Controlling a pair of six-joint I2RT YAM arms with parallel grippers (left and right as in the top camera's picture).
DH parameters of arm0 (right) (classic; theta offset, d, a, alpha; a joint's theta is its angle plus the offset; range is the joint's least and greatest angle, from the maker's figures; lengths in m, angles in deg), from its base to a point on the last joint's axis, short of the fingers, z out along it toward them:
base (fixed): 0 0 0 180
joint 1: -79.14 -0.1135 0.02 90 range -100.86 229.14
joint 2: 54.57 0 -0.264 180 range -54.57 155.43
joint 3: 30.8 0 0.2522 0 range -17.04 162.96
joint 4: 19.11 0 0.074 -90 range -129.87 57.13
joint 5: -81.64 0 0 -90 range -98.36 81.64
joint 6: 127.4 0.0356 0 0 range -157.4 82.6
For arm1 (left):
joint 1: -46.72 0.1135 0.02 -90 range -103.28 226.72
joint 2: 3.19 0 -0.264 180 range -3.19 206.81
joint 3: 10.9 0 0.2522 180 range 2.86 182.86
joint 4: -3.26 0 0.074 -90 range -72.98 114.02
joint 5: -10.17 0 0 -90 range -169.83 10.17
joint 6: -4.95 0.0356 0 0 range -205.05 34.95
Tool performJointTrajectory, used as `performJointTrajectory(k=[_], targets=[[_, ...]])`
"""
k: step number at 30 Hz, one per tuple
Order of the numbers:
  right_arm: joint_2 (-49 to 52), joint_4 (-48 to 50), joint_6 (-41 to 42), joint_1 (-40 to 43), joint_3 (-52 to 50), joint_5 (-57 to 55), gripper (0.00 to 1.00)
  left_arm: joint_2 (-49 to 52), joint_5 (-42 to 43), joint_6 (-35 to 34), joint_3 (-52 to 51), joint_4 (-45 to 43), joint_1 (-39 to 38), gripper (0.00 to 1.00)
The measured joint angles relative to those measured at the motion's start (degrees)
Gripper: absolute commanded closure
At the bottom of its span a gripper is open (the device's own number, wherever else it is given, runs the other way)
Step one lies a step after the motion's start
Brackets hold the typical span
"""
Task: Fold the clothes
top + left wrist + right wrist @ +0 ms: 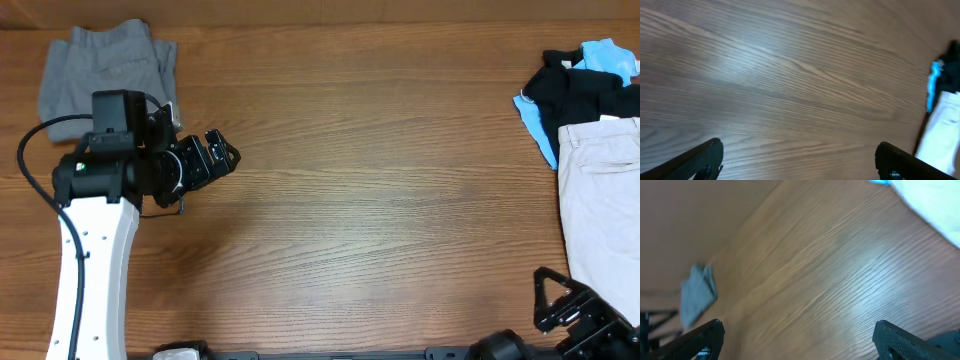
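The medium-grey trousers (105, 70) lie folded in a compact stack at the table's far left corner, and show small and blurred in the right wrist view (697, 294). My left gripper (222, 157) is open and empty, to the right of the stack and below it, over bare wood; its wrist view shows both jaws (799, 159) wide apart over the table. My right gripper (550, 297) is open and empty at the front right edge, its jaws (797, 339) wide apart over bare wood.
At the right edge lies a pile of black (575, 95) and light-blue (610, 55) garments, with pale beige trousers (605, 200) in front of it. The pile also shows in the left wrist view (945, 120). The wooden table (380, 180) spans the middle.
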Motion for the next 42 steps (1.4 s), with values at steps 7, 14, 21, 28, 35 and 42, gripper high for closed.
performJointTrajectory(k=[7,14,21,28,35,42], targets=[[-5.6,0.1,0.0,8.2,-0.3,0.0,0.0,3.1,-1.8,0.0,0.0,0.0,0.0,0.0],[-11.3,0.0,0.0,9.0,-0.3,-0.2,0.0,4.5,-2.2,0.0,0.0,0.0,0.0,0.0],[-11.4,0.0,0.0,11.6,-0.3,-0.3,0.0,4.6,-2.4,0.0,0.0,0.0,0.0,0.0],[-11.4,0.0,0.0,12.3,-0.3,-0.7,0.0,4.6,-2.4,0.0,0.0,0.0,0.0,0.0],[-13.0,8.6,0.0,12.5,-3.9,-3.8,0.0,4.6,-2.6,0.0,0.0,0.0,0.0,0.0],[-22.0,24.9,-1.0,13.2,-22.6,-6.1,0.0,4.6,-2.7,0.0,0.0,-0.1,0.0,0.0]])
